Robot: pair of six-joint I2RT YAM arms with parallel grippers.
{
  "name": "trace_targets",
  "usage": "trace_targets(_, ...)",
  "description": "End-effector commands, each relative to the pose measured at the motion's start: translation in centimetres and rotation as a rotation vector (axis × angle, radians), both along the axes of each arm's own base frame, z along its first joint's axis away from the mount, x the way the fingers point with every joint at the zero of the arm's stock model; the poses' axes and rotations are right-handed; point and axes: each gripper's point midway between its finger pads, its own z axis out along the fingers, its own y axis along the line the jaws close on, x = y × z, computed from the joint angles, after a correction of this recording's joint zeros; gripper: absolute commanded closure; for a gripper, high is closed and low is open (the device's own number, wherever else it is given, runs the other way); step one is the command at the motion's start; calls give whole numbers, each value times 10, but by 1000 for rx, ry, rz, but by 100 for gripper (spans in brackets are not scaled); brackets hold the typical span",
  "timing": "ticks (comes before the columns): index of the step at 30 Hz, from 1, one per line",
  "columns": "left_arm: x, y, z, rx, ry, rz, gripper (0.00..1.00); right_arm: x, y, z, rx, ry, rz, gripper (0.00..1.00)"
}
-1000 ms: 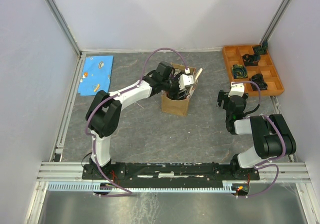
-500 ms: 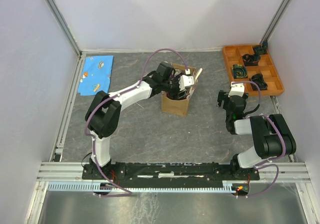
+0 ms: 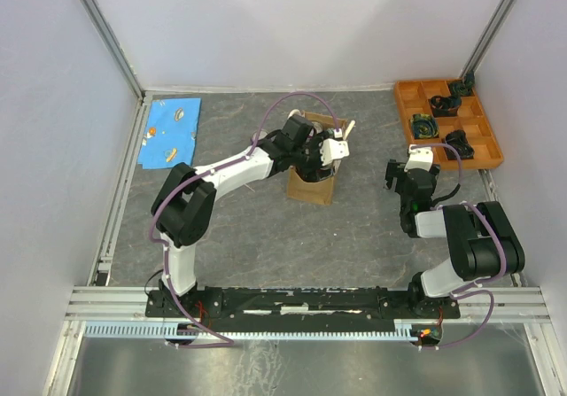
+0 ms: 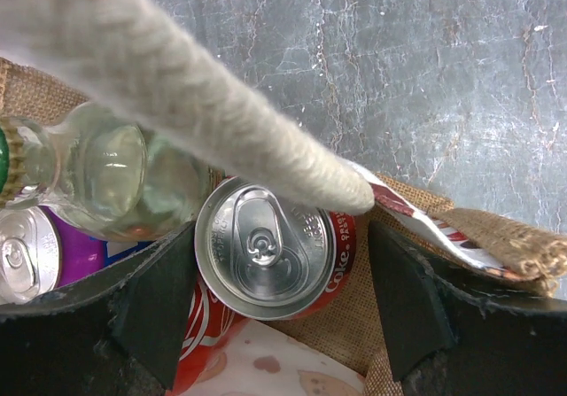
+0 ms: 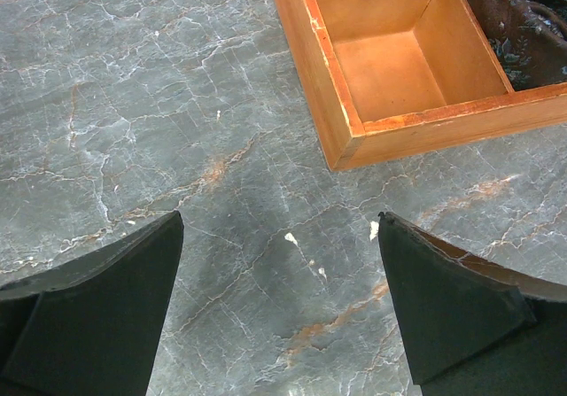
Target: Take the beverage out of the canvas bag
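The tan canvas bag (image 3: 312, 186) stands upright in the middle of the table. My left gripper (image 3: 317, 159) reaches down into its mouth. In the left wrist view my left gripper (image 4: 283, 298) is open with its jaws on either side of a red Coke can (image 4: 266, 254). The left jaw is close against the can and the right jaw stands a little off it. A clear glass bottle (image 4: 106, 174) and a purple can (image 4: 35, 254) stand beside the can. A cream handle (image 4: 177, 86) crosses above. My right gripper (image 3: 395, 176) is open and empty over bare table, as the right wrist view shows (image 5: 279, 272).
An orange compartment tray (image 3: 447, 121) with dark items sits at the back right; its corner (image 5: 390, 68) lies just beyond my right gripper. A blue printed cloth (image 3: 170, 132) lies at the back left. A red-and-white packet (image 4: 416, 219) lines the bag's burlap wall (image 4: 505, 236).
My left gripper has pushed further down into the bag's mouth and towards the front. The right arm has not moved.
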Motion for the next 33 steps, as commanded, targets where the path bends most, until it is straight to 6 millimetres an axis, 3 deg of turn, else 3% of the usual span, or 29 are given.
trace_targets(1,-15,25,-54,149,100,33,18,9,-1,18,10,-63,-10,1)
trace_targets(7,-12,20,-57,124,103,41,19,9,-1,18,9,-63,-10,1)
trace_targets(11,-6,14,-51,86,97,60,29,9,-1,18,10,-63,-10,1)
trace_targets(14,-1,11,-48,62,99,77,46,9,-1,18,9,-63,-10,1)
trace_targets(18,3,8,-42,41,98,94,89,9,-1,18,10,-64,-10,1)
trace_targets(19,3,9,-41,40,97,95,96,9,-1,18,10,-63,-11,1)
trace_targets(21,4,9,-35,33,91,99,97,9,-1,18,10,-64,-10,1)
trace_targets(33,14,-7,84,-130,-18,75,97,9,-1,18,10,-63,-11,1)
